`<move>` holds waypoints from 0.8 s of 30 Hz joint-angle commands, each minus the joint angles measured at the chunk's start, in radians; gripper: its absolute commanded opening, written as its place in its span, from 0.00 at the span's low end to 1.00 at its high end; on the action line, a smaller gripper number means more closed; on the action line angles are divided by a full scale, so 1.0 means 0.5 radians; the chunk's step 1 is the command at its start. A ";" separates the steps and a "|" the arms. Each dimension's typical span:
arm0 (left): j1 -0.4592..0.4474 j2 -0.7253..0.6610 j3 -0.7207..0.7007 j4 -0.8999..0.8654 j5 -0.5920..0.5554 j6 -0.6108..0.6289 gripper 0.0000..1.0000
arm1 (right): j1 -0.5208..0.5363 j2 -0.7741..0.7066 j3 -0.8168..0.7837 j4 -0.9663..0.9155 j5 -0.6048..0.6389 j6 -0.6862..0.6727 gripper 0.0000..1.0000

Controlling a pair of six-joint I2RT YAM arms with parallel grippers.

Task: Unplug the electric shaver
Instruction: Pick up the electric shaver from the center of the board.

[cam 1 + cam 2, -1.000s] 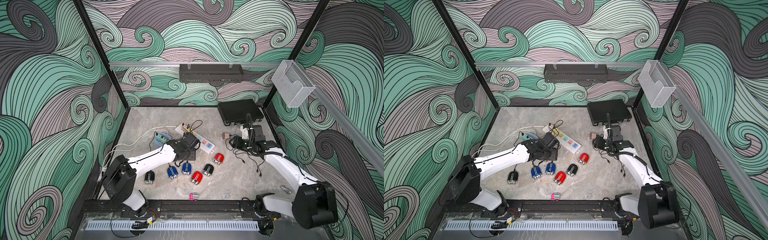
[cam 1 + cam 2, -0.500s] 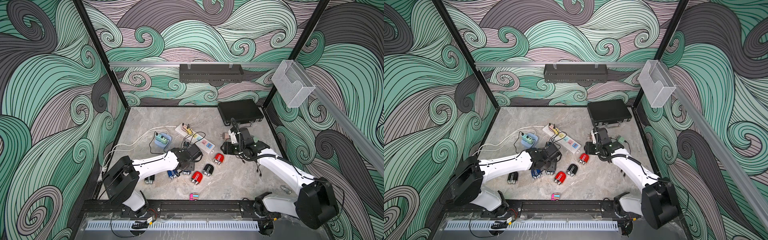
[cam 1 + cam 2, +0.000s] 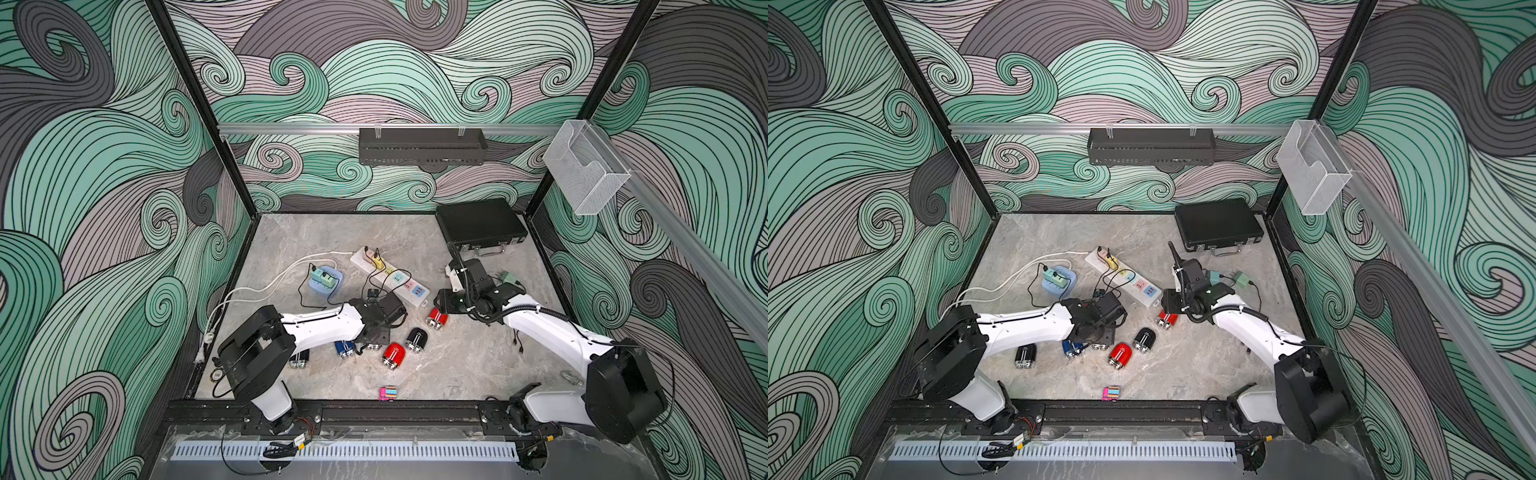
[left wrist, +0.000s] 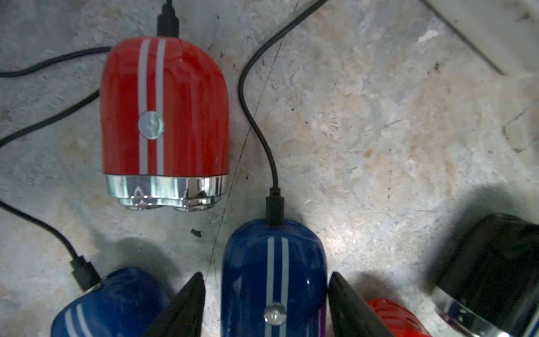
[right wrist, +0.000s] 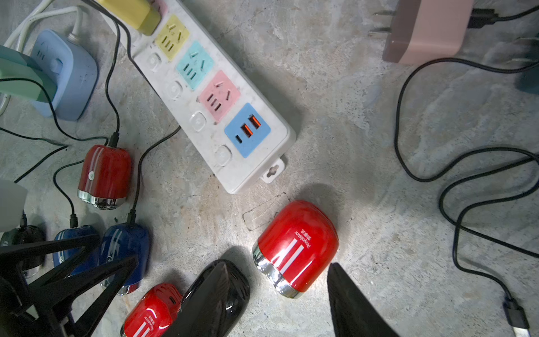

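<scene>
Both jaws of the left pincer (image 4: pixel 266 275), newly down short of the white pastel-socketed power strip (image 5: pixel 210 96), loosely flank the plugged-in glossy dark-blue shaver (image 4: pixel 297 262), seemingly set to brace it; the right pincer (image 5: pixel 278 265) gapes empty at the strip's end.

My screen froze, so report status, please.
Left gripper open, astride blue shaver. Its cable plugged in. Right gripper open over unplugged red shaver. Neighbouring shavers crowd close.

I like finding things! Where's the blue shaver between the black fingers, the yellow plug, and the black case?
blue shaver (image 4: pixel 274 271): left wrist view, on its striped body.
yellow plug (image 5: pixel 131 13): right wrist view, on its top face.
black case (image 3: pixel 480 222): in a top view, on its lid.
</scene>
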 commanded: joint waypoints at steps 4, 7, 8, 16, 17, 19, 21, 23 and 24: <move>-0.022 0.047 -0.032 0.049 0.041 -0.019 0.65 | 0.080 0.070 0.073 0.053 0.000 0.032 0.53; -0.024 0.079 -0.029 0.053 0.053 -0.016 0.64 | 0.108 0.091 0.081 0.072 0.010 0.036 0.53; -0.024 0.085 -0.030 0.056 0.051 -0.016 0.63 | 0.115 0.100 0.081 0.075 0.014 0.038 0.53; -0.024 0.095 -0.058 0.074 0.072 -0.012 0.62 | 0.131 0.129 0.068 0.097 0.026 0.058 0.53; -0.024 0.102 -0.066 0.083 0.077 -0.013 0.62 | 0.134 0.132 0.069 0.099 0.028 0.058 0.53; -0.024 0.126 -0.074 0.096 0.084 -0.010 0.62 | 0.134 0.141 0.066 0.106 0.026 0.061 0.53; -0.027 0.140 -0.080 0.108 0.094 -0.009 0.60 | 0.136 0.144 0.063 0.109 0.034 0.063 0.53; -0.027 0.138 -0.093 0.125 0.097 -0.009 0.57 | 0.135 0.144 0.060 0.112 0.032 0.068 0.52; -0.027 0.137 -0.099 0.132 0.097 -0.007 0.56 | 0.138 0.144 0.059 0.113 0.034 0.068 0.52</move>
